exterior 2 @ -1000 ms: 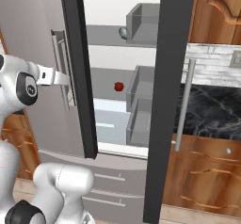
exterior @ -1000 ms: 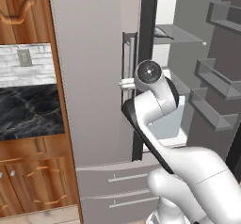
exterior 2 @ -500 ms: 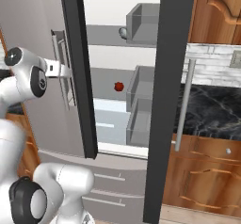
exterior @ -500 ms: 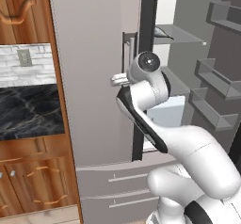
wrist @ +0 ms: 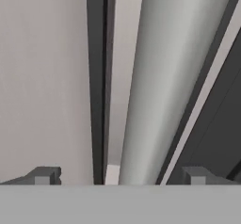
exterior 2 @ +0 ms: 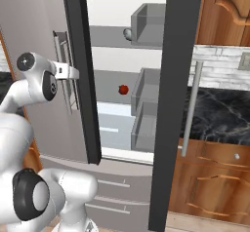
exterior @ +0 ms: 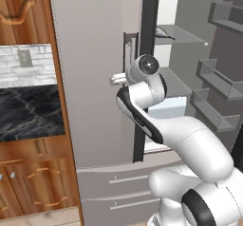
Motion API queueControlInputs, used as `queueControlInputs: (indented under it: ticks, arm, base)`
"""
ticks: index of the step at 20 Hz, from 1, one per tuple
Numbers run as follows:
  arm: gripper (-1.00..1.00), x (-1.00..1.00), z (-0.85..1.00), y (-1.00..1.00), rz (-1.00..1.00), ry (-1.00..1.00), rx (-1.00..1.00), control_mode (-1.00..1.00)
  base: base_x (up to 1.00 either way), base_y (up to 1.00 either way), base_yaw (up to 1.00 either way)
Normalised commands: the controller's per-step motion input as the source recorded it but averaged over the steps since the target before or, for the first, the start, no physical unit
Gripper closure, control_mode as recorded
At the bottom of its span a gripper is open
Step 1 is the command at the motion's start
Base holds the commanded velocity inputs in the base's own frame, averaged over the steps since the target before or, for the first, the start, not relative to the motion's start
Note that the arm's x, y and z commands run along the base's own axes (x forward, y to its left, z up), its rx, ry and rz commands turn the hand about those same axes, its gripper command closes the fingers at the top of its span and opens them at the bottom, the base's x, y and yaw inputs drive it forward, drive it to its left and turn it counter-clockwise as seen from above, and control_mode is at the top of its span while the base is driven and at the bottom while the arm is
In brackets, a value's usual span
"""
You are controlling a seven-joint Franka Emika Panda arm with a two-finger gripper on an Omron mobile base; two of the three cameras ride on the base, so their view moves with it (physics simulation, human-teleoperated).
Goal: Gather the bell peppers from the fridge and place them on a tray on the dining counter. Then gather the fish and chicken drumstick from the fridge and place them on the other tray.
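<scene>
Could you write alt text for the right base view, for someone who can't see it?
A white robot arm reaches its open gripper to the handle of a closed grey fridge door. Beside it the fridge stands open, showing a small red item on a shelf.

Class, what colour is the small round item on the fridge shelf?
Red; the small round item shows best in the right base view.

You look through the open fridge door at a grey middle shelf [exterior 2: 110, 75] with a small red pepper [exterior 2: 123, 89] around its middle, beside grey bins. On the upper shelf [exterior 2: 107, 33] a rounded grey item [exterior 2: 128, 33], too small to identify, sits beside another bin.
</scene>
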Motion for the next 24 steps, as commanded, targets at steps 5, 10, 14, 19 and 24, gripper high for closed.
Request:
queueControlInputs:
  ticks: [5,10,14,19,24]
  arm:
    - [-1.0,0.45,-0.12,0.01,0.0,-0.01,0.02,-1.0]
    - [-1.0,0.51,-0.15,0.0,0.0,0.0,0.04,-1.0]
    - [-1.0,0.46,-0.22,0.0,0.0,-0.08,0.05,-1.0]
    - [1.0,0.53,-0.17,0.0,0.0,-0.07,0.06,-1.0]
    - [1.0,0.36,-0.08,0.0,0.0,-0.02,0.02,-1.0]
  base:
    - [0.0,0.0,0.0]
    - [0.0,0.0,0.0]
    - [0.0,0.0,0.0]
    - [0.0,0.0,0.0]
    - [0.0,0.0,0.0]
